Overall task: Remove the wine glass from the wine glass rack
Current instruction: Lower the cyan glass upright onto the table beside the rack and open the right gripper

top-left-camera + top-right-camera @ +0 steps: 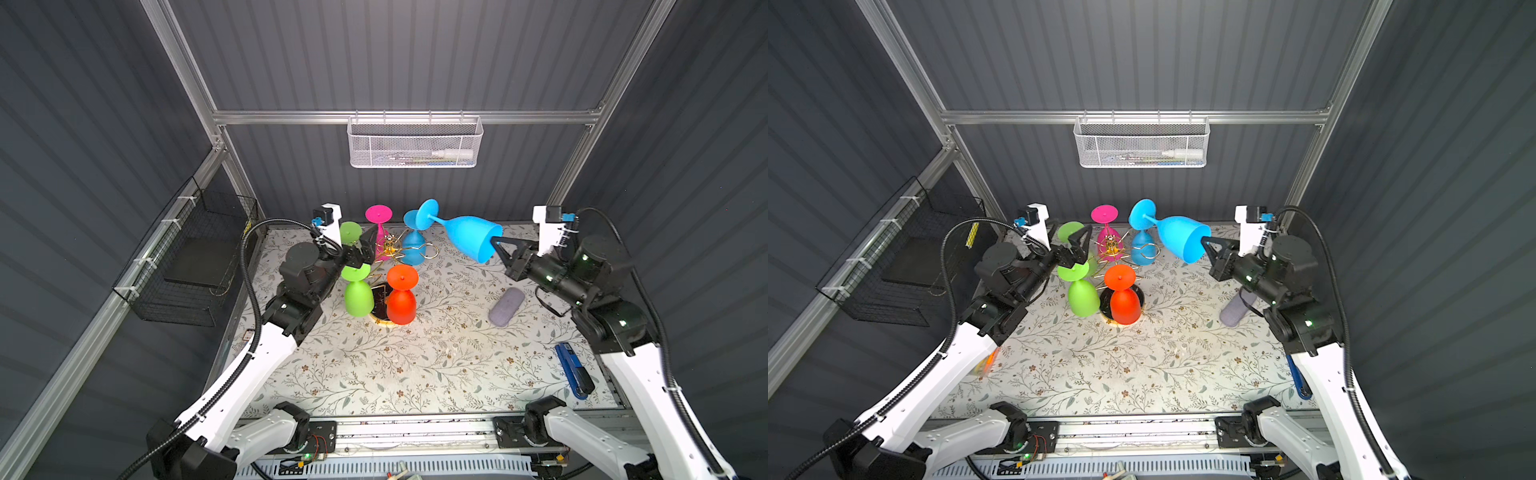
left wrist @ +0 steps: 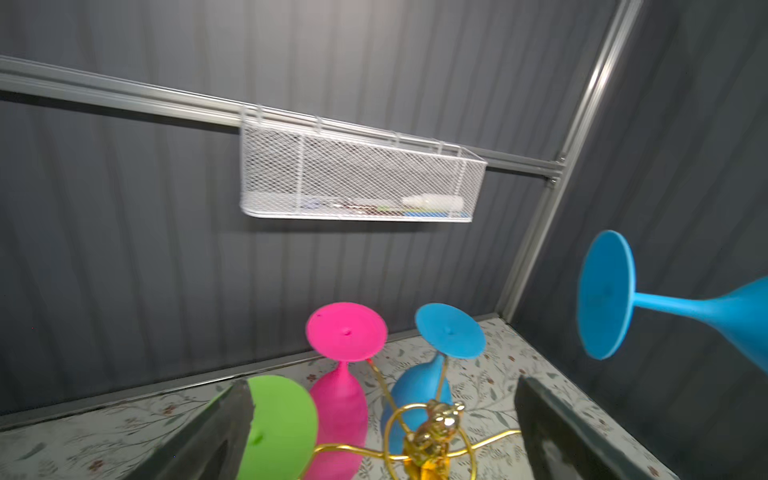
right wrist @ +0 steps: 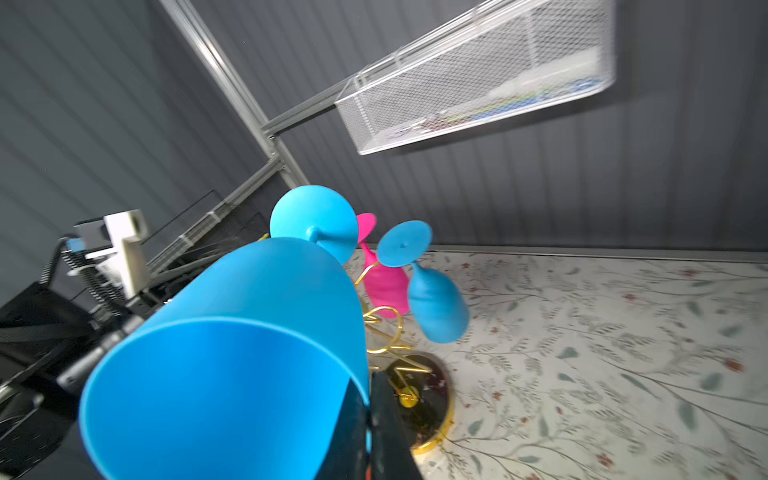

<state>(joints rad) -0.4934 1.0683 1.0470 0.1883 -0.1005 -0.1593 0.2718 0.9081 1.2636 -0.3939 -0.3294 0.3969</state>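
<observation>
Blue wine glass (image 1: 467, 237) clear of wine glass rack (image 1: 390, 248), aloft to its right, stem pointing back at rack. Right tool (image 1: 493, 242) clamped on rim; left tool (image 1: 1084, 247) open, empty, nr rack.

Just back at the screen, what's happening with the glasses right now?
The right gripper is shut on the rim of a blue wine glass, holding it tilted in the air, clear of the wine glass rack. The left gripper is open beside the rack, holding nothing. Five glasses hang there: pink, blue, orange, two green.
</observation>
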